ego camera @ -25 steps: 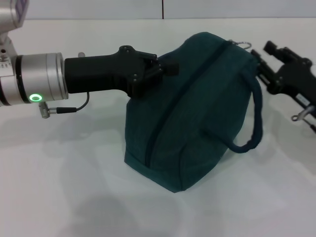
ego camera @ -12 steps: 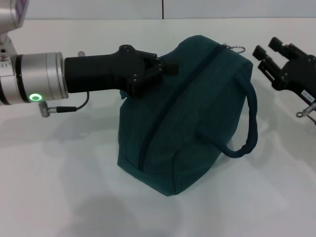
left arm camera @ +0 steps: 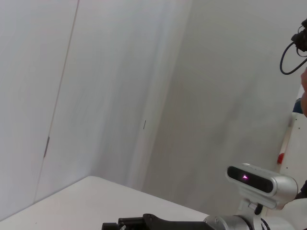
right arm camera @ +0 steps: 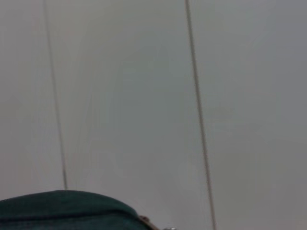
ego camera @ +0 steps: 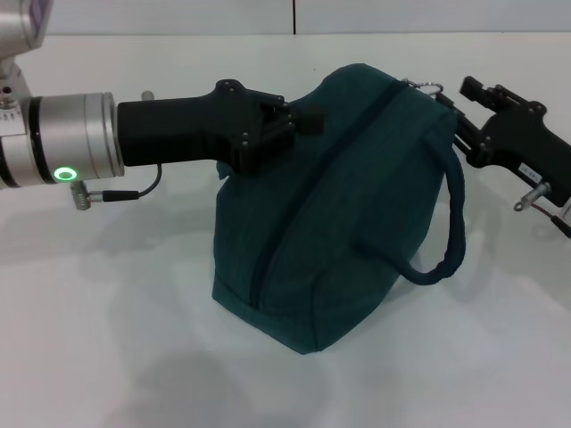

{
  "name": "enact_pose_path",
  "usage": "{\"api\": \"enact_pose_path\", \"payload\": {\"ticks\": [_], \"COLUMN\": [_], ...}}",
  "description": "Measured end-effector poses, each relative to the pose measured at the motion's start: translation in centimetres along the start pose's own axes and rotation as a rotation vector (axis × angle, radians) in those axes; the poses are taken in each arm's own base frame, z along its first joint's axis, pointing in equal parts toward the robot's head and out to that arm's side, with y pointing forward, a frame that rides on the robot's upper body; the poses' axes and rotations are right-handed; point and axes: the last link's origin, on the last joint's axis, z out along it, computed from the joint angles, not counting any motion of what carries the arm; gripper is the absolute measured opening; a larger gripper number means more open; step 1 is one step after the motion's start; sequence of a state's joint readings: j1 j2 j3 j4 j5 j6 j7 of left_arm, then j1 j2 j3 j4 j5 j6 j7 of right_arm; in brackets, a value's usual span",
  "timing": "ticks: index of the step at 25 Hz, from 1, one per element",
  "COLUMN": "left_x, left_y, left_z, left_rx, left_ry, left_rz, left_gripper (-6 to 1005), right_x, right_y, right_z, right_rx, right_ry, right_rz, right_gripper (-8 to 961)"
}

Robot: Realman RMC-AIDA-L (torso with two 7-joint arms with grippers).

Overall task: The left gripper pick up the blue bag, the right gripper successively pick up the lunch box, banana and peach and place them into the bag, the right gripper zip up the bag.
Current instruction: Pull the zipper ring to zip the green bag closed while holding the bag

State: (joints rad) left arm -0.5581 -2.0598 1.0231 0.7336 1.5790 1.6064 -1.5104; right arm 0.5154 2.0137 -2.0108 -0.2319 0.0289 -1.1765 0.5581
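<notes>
Head downward; wrist cameras toward walls

The dark teal fabric lunch bag (ego camera: 339,205) stands on the white table (ego camera: 107,357). The black two-finger left gripper (ego camera: 299,123) meets its upper left side. The black two-finger right gripper (ego camera: 464,125) sits against its upper right end, beside the metal zip ring (ego camera: 430,87).
</notes>
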Motion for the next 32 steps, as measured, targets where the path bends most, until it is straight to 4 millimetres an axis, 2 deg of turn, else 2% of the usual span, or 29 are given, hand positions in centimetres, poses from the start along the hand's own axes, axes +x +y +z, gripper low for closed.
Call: {"api": "enact_pose_path", "payload": {"ticks": [6, 13, 21, 32], "left_x": [0.0, -0.1, 0.0, -0.2], "left_y": [0.0, 0.0, 0.0, 0.0], "left_z": [0.0, 0.0, 0.1, -0.1], "left_rx": [0.001, 0.004, 0.002, 0.008], "left_ry": [0.000, 0.000, 0.001, 0.005], "left_rz": [0.002, 0.002, 0.025, 0.019], "left_gripper": [1, 3, 5, 9], "right_x": [-0.3, -0.5, -1.1, -1.8], "right_y": [1.1, 1.8, 3.0, 2.3], "right_z": [1.0, 1.0, 1.8, 1.8], "right_rx": [-0.074, -0.112, -0.186, -0.153], "right_ry": [0.007, -0.007, -0.034, -0.063], "right_rz": [-0.025, -0.045, -0.145, -0.160], "right_gripper": [449, 449, 450, 414]}}
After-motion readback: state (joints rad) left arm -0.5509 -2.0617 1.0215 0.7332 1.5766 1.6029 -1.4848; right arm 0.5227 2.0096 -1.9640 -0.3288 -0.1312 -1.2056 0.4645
